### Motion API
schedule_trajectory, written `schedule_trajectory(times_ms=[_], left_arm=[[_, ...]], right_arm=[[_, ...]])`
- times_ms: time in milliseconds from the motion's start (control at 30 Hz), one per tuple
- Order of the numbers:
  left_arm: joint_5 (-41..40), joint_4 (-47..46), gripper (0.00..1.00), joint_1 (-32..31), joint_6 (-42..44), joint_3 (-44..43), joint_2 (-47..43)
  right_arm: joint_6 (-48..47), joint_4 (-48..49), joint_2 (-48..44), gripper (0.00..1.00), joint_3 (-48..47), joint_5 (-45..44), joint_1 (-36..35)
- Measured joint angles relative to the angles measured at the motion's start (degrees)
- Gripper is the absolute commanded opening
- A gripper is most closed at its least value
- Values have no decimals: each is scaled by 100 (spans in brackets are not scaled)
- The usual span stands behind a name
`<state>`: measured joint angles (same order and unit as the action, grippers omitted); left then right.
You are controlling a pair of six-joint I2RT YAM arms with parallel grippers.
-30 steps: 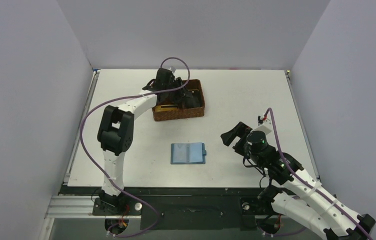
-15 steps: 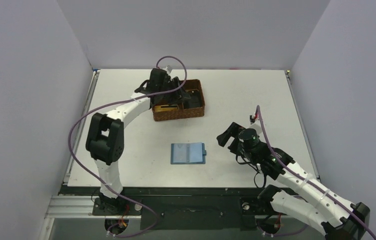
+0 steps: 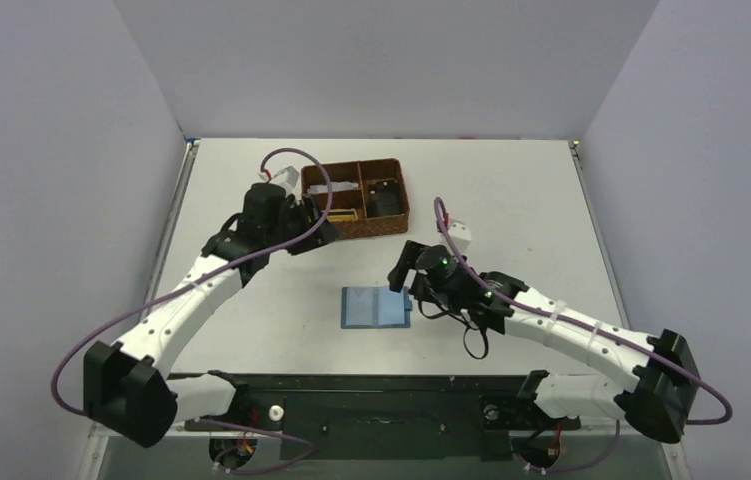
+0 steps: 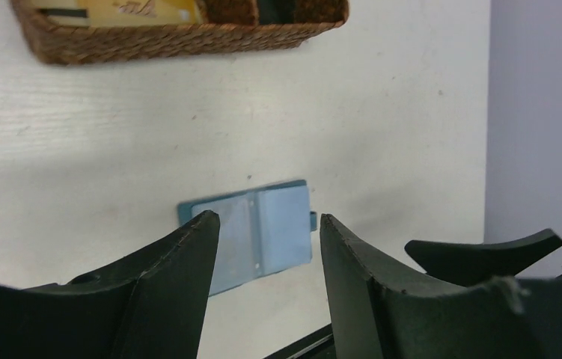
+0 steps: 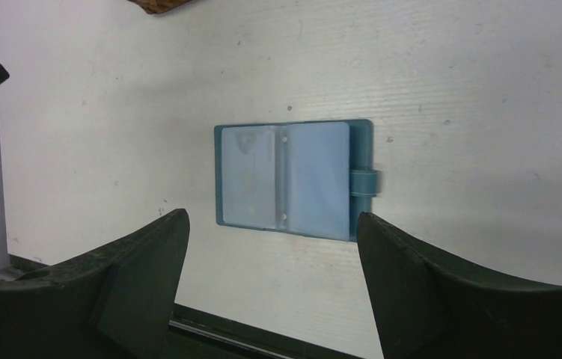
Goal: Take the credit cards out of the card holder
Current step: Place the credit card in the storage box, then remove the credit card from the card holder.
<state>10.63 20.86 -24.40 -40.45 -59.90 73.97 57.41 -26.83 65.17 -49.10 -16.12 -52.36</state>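
Observation:
The teal-blue card holder lies open and flat on the white table, snap tab on its right edge. Its grey-blue pockets face up, and I cannot tell whether cards sit in them. A tan-gold credit card lies in the brown woven basket. My left gripper hangs open and empty just in front of the basket, the card holder showing beyond its jaws. My right gripper is open and empty, hovering over the holder's right edge.
The basket has several compartments; dark items lie in its right part. The table's black front rail runs close below the holder. Purple cables loop off both arms. Grey walls close in the left, back and right sides.
My left arm has drawn back out of the basket toward the near left, its jaws opening wider and empty. My right arm has swung left, up to the card holder's right edge.

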Motion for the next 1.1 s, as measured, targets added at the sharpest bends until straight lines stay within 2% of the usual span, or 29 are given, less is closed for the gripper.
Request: schedule_trajectory(times_ms=[167,300,367,667,1100], left_arm=[[-442,568,51,0,219,741,-1040],[-557,855,51,0,269,1241,-1478],[-584,960,54,0,286,1499,-1635],[-560,1104,58,0,339,1954,-1784],[-372,973,60,0,107,2267,-1884]], right_arm=[[-46,155,787,76,-446,-61,-341],[-96,192,1364,75,-743,-120,-551],[-118,214,1652,75,-872,-151,-660],[-179,243,3202,67,-1558,-214,-1034],[-162,144,3954,56,-1838,-404,-1091]])
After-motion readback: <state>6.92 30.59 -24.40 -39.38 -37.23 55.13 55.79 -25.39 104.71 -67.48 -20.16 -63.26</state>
